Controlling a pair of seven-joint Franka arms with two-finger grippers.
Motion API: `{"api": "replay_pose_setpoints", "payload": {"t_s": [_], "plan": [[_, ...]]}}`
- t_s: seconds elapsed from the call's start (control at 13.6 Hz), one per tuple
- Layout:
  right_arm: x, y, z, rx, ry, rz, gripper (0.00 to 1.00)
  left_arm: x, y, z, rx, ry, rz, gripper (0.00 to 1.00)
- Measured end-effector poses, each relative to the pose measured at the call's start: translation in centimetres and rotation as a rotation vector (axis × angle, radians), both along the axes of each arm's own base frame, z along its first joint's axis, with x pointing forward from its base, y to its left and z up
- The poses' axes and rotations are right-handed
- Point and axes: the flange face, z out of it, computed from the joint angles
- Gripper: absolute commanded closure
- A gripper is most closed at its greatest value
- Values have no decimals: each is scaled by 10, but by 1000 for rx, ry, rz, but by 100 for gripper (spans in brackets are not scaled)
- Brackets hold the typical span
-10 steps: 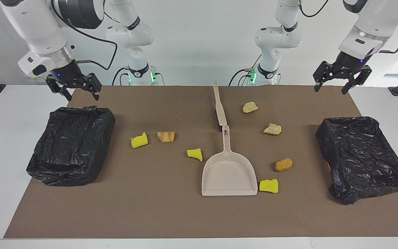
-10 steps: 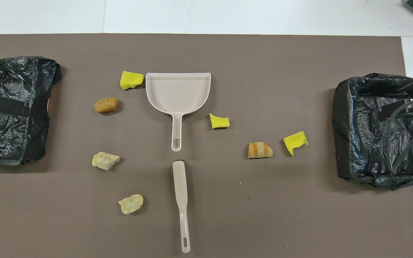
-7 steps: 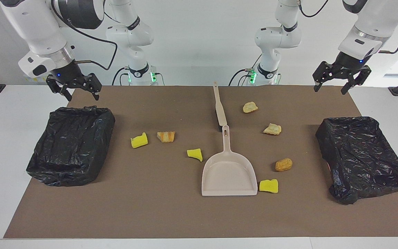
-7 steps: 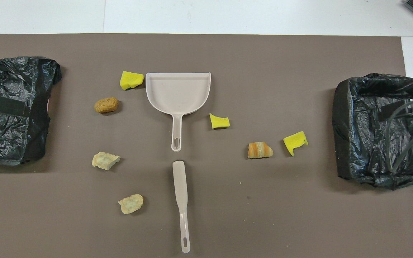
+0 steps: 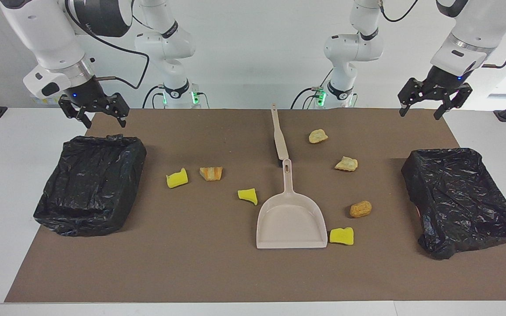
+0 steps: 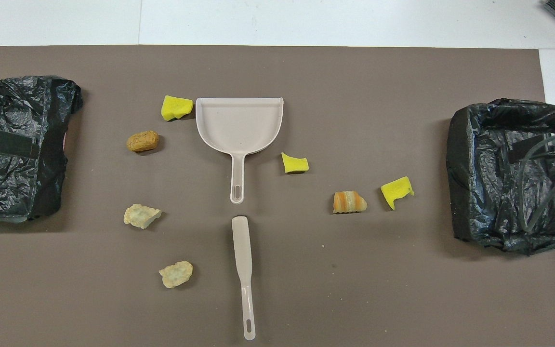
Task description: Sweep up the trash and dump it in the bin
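Several pieces of trash lie scattered on the brown mat: yellow chunks (image 5: 177, 178) (image 6: 295, 163) and tan lumps (image 5: 360, 209) (image 6: 141, 215). A beige dustpan (image 5: 291, 219) (image 6: 239, 123) lies mid-mat, a yellow chunk (image 5: 341, 235) beside its mouth. The beige brush (image 5: 279, 136) (image 6: 244, 270) lies in line with the pan's handle, nearer to the robots. A black-bagged bin (image 5: 90, 184) (image 6: 513, 173) sits at the right arm's end, another (image 5: 461, 197) (image 6: 12, 149) at the left arm's end. My right gripper (image 5: 97, 119) and left gripper (image 5: 419, 114) hang open and empty over the bins.
White table (image 5: 7, 145) borders the mat on all sides but the robots'. Bare mat (image 5: 182, 263) lies between the trash and the table edge farthest from the robots. Both arm bases stand at the robots' edge of the table.
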Motion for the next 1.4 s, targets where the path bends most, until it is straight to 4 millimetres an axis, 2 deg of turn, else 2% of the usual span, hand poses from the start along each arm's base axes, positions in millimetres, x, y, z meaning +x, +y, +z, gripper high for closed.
{"api": "replay_pose_setpoints", "payload": {"t_s": [0.37,0.52,0.66,0.81,1.03,1.18,1.4], "plan": [[0,1,0,0,1,2,0,-1,-5,-2,0,5,-9,0],[0,2,0,0,2,3,0,-6,-11,-11,2,27,-19,0],[0,3,0,0,3,6,0,-14,-26,-24,4,57,-44,0],[-1,4,-2,1,6,8,0,-24,-55,-40,7,83,-52,0],[0,15,-9,2,6,33,0,-45,-127,-78,10,90,-38,0],[1,31,-13,2,8,61,0,-71,-178,-111,10,84,-35,0],[4,50,-21,2,18,96,0,-111,-222,-152,19,98,-45,0]]}}
